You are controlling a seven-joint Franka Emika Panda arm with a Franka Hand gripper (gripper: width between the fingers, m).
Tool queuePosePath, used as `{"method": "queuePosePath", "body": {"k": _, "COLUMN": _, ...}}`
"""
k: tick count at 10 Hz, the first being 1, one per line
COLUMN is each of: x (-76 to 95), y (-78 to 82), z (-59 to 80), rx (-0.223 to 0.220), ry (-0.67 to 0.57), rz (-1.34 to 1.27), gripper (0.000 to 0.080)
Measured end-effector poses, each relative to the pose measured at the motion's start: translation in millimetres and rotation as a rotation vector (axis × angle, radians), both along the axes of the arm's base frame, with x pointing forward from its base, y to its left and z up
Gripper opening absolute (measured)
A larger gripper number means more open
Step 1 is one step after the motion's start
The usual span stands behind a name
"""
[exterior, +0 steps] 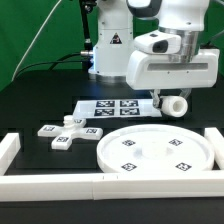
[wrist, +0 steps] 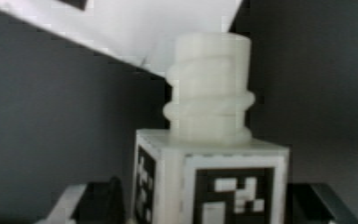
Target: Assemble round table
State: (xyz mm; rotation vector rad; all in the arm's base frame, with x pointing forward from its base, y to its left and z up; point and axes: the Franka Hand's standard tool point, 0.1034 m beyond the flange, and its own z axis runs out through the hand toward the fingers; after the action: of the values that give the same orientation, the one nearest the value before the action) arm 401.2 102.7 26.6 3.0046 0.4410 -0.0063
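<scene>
The round table is seen as three separate pieces of smooth, matte white plastic, each marked with small black-and-white square tags. In the exterior view the large round disc top (exterior: 155, 150) is laid flat on the black table (exterior: 30, 108) toward five o'clock of the scene. It is shaped like a shallow dish, with a raised rim around a recessed face, and four tags are set inside that recess. The cross-shaped base (exterior: 68, 132) is laid flat at nine o'clock of the disc, near it but apart, with its blunt arms spread and a tag carried on each visible arm. Both pieces are enclosed by blocky white border rails (exterior: 100, 186) that run along the nine, six and three o'clock sides of the work area. The marker board (exterior: 110, 107), thin and flat, is fixed at about eleven o'clock of the disc.

The short cylinder leg (exterior: 176, 104) is clamped in the gripper (exterior: 163, 99), whose jaws are drawn partway together on it. It is held on its side at twelve o'clock of the disc, just beside the three o'clock end of the marker board. Contact with the table cannot be judged. In the wrist view the leg is shown close and blurred. A square block end bearing tags is seen, and from it a rounded, ridged stub rises. Dark gripper parts are made out beside the block end.
</scene>
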Motion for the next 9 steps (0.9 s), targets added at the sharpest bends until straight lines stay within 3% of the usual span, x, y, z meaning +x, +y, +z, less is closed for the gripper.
{"method": "queuePosePath", "body": {"k": 4, "x": -0.6, "y": 3.1, "z": -1.4, "rx": 0.047, "ry": 0.014, "rz": -0.235, "gripper": 0.0400}}
{"method": "queuePosePath", "body": {"k": 6, "x": 0.4, "y": -6.9, "z": -5.7, "rx": 0.075, "ry": 0.032, "rz": -0.352, "gripper": 0.0400}}
{"method": "queuePosePath", "body": {"k": 9, "x": 0.0, "y": -4.2, "z": -5.7, "rx": 0.077, "ry": 0.033, "rz": -0.326, "gripper": 0.0400}}
